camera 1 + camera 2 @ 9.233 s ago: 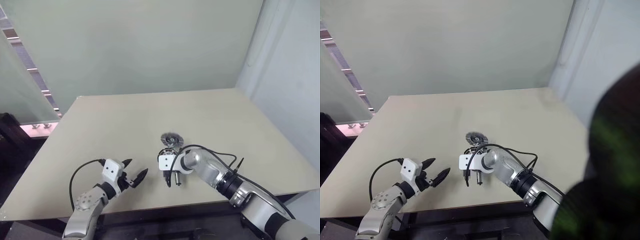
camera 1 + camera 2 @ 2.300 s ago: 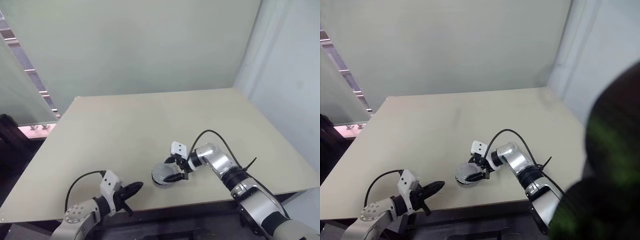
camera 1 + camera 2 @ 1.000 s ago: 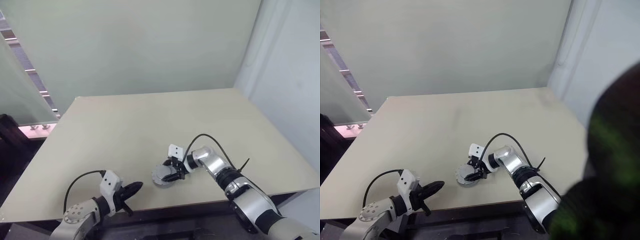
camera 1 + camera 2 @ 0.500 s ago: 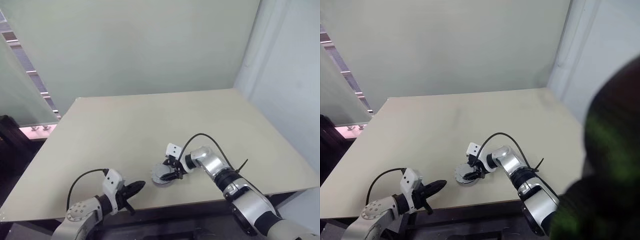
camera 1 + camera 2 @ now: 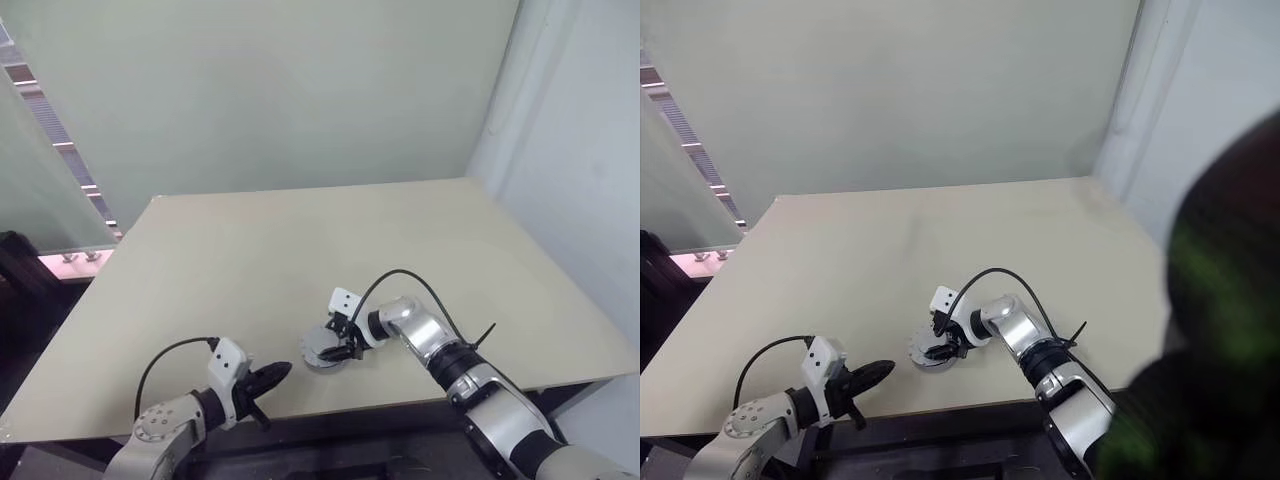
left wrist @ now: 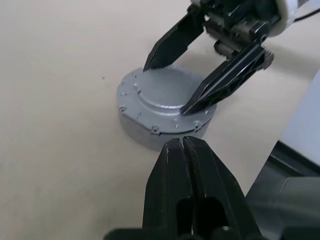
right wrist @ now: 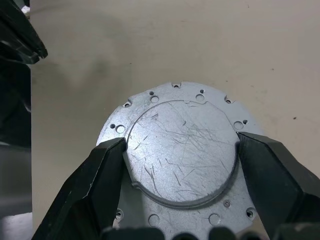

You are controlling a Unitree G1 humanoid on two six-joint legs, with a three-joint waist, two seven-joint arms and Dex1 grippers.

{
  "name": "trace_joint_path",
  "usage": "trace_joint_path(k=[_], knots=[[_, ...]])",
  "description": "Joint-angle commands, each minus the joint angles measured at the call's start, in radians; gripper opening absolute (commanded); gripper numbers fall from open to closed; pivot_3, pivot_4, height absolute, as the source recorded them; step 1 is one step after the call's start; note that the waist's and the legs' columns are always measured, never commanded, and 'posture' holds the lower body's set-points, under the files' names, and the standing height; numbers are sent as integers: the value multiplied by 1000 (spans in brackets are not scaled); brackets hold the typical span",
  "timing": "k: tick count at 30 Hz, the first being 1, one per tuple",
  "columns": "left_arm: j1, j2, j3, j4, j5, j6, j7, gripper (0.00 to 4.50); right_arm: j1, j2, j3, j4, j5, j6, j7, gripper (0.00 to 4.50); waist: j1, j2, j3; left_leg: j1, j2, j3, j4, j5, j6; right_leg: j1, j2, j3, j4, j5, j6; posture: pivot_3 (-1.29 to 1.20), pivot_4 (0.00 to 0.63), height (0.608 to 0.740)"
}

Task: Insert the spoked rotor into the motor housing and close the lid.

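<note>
Change: the shiny spoked rotor that lay open on the pale beige table (image 5: pixel 300 230) some seconds ago is gone from the surface; one grey round metal puck (image 5: pixel 322 350) now sits low in the head views, centre-left, nearer the front edge.
Meaning for task: judged as the motor housing with the lid seated – rotor presumably inside; remaining work looks limited to a seating check and release.
Task item location: on the table, flat, between both arms' tips.
Right gripper (image 7: pixel 180 145): black fingers spread wide on either side of the puck's raised, scratched round face, tips at its edge; firm grip not confirmed. It has stood at the puck for the last two seconds.
Left gripper (image 6: pixel 182 142): pressed together, empty, just short of the puck's near side – it stood open earlier.
Right wrist view adds: flange holes, scratches, finger placement against the raised step.
Left wrist view adds: the puck's side wall and thickness, and the right gripper's tips coming down at a slant.
Head views add: overall layout; puck detail too small.
</note>
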Motion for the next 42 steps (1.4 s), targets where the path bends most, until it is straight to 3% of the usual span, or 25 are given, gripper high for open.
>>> trace_joint_path(k=[1,7,19,25,28,29,42], knots=[[-16,8,11,-1,7,-30,-11,0,11,-27,27,-19,-35,17,-15,3296,0,0,0,0,0,0,0,0,0,0,0,0,0,0,0,0,0,740],[-74,-28,-16,43,42,-82,1,0,18,-52,54,-33,-42,10,-10,3296,3,0,0,0,-1,0,0,0,0,1,-1,0,-1,0,0,0,0,740],[-267,-140,-154,324,201,-214,29,0,23,-68,68,-52,-37,24,-6,3296,4,1,-1,-1,-3,-1,-1,0,0,1,-1,1,-1,1,3,0,0,740],[-288,-140,-195,389,248,-211,18,0,25,-78,65,-74,-31,48,-6,3296,13,5,-3,-1,-4,-1,1,0,0,2,-2,1,-1,1,3,0,0,740],[-288,-139,-200,393,251,-214,14,0,28,-82,60,-89,-23,63,-3,4319,20,5,-4,-1,-4,-1,2,0,0,3,-2,1,-1,0,2,0,0,740],[-289,-140,-201,396,252,-216,15,0,29,-85,60,-98,-16,72,6,4414,21,5,-4,-1,-4,-1,2,0,0,3,-2,1,-1,0,2,0,0,740],[-308,-154,-215,421,269,-225,7,0,6,-91,-60,-200,130,256,53,4414,26,6,-5,-1,-4,-1,3,0,0,2,-2,1,-1,0,2,0,0,740]])
